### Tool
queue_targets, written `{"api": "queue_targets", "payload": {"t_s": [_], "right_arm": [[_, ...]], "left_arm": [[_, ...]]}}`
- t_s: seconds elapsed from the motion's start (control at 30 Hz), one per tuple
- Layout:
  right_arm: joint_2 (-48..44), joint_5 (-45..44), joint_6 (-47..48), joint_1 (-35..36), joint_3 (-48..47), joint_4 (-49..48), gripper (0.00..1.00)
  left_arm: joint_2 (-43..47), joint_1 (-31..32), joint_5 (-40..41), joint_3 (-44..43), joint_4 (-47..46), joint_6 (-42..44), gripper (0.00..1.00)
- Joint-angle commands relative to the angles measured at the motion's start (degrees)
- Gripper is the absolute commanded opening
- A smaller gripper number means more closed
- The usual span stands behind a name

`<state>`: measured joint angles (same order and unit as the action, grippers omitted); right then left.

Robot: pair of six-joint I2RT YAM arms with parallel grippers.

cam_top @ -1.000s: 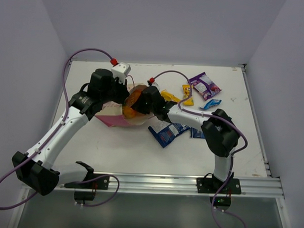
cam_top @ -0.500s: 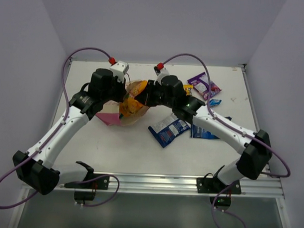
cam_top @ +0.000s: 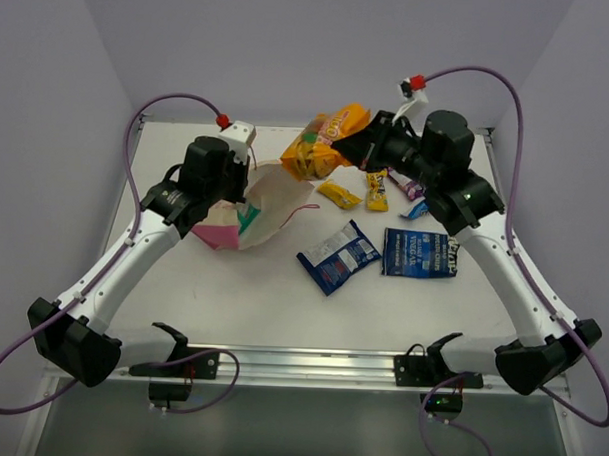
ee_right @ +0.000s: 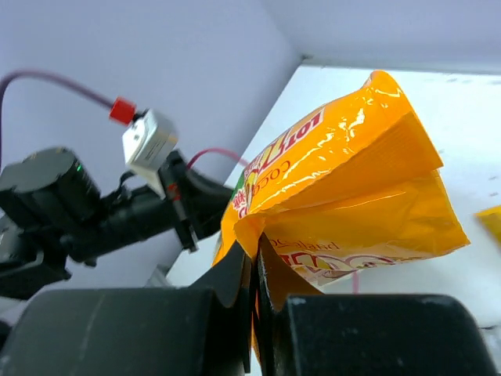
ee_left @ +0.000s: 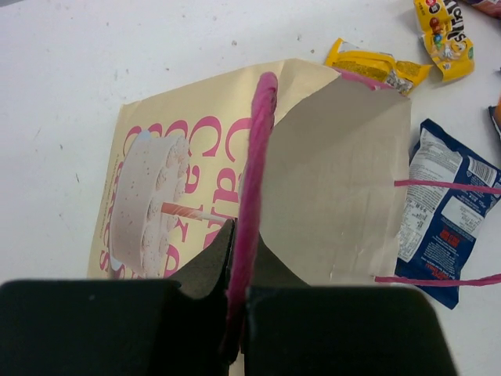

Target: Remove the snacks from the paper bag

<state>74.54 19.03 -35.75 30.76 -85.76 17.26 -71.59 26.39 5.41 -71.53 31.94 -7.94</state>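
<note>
Above the far edge, your right gripper (cam_top: 359, 148) clamps the orange pouch (cam_top: 322, 144), clear of the bag (cam_top: 270, 202) lying toward the far-left corner, handle (ee_left: 254, 180) pinched by your left gripper (ee_left: 239, 258). Next: set the pouch among the packets (cam_top: 339, 254).

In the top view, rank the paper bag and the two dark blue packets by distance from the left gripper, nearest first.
1. paper bag: left of centre, its pink handle clamped in the left gripper.
2. tilted dark blue packet: mid-table, right of the bag.
3. straight dark blue packet: farther right again.
</note>
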Motion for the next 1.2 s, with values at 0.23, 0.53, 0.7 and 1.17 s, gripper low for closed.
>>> {"api": "queue_targets", "payload": {"t_s": [0.23, 0.53, 0.7, 1.17], "right_arm": [[11.5, 1.9, 4.5, -12.5, -8.4, -5.1, 0.00], [37.6, 6.6, 4.4, -12.3, -23.2, -10.8, 0.00], [50.1, 13.0, 7.1, -9.4, -31.1, -14.5, 0.01], [35.5, -6.4, 11.7, -8.8, -9.9, -10.9, 0.73]], "left_arm": [[0.2, -0.1, 0.0, -0.5, 2.4, 1.4, 0.00], [2.8, -0.1, -2.4, -0.2, 2.4, 3.6, 0.00], [3.7, -0.1, -4.4, 0.3, 2.5, 4.7, 0.00], [4.9, -0.1, -9.0, 2.1, 2.2, 6.4, 0.00]]}}
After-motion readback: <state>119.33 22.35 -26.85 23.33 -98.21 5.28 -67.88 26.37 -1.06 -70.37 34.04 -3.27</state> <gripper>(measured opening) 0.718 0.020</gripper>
